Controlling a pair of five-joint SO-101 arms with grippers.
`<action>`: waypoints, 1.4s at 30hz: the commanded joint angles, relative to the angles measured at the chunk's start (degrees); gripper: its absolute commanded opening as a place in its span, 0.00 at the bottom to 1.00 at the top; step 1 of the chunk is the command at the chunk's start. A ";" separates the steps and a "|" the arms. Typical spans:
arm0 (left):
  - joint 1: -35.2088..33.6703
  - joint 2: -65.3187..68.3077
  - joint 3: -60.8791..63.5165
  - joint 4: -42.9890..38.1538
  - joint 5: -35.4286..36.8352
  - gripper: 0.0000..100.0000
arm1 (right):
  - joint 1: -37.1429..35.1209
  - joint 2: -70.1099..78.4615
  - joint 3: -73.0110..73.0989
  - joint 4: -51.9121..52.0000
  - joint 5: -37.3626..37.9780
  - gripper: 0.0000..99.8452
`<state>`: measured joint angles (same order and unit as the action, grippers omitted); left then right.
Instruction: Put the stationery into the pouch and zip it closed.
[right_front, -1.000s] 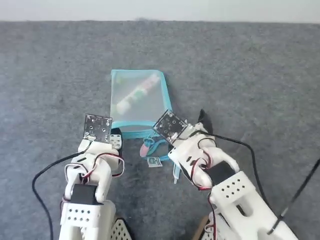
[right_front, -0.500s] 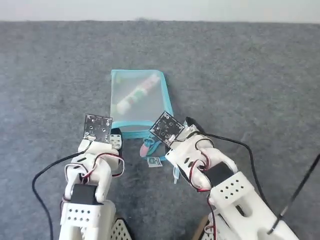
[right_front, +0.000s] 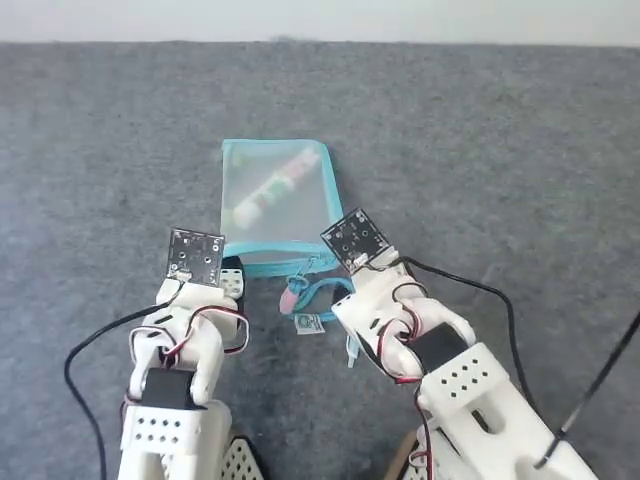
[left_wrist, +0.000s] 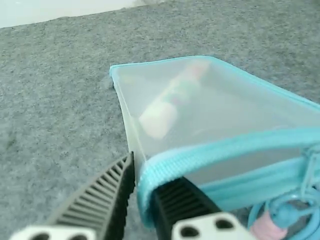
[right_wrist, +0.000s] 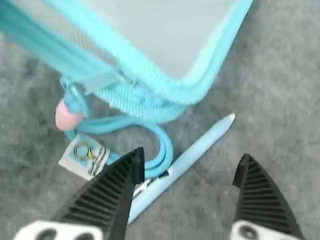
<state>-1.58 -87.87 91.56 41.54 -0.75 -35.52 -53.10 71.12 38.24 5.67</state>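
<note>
Left hand (left_wrist: 145, 175) clamped on translucent teal-edged pouch (left_wrist: 210, 110), right hand (right_wrist: 191, 156) apart — over pale-blue pen (right_wrist: 212, 135).

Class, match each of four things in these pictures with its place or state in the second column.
Things:
1. left claw
2. right claw
3. pen
4. pink bead

Places or states:
A. lying on the carpet beside the pouch
B. open, above the pen
C. on the zip cord
D. shut on the pouch's rim

Pairs: 1-D, 2-B, 3-A, 4-C
</note>
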 joint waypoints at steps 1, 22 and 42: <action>-0.18 0.44 -1.27 0.00 -0.62 0.01 | 0.48 -2.33 -0.35 -2.51 -0.70 0.28; -0.26 0.44 -1.27 0.00 -0.62 0.01 | 0.48 -2.33 -0.62 -2.24 -0.70 0.28; 0.09 0.44 -0.31 -1.67 -0.62 0.01 | 0.57 3.21 -5.27 13.76 0.18 0.24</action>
<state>-1.58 -87.87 91.56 41.54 -0.75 -34.11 -52.31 69.45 51.78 5.58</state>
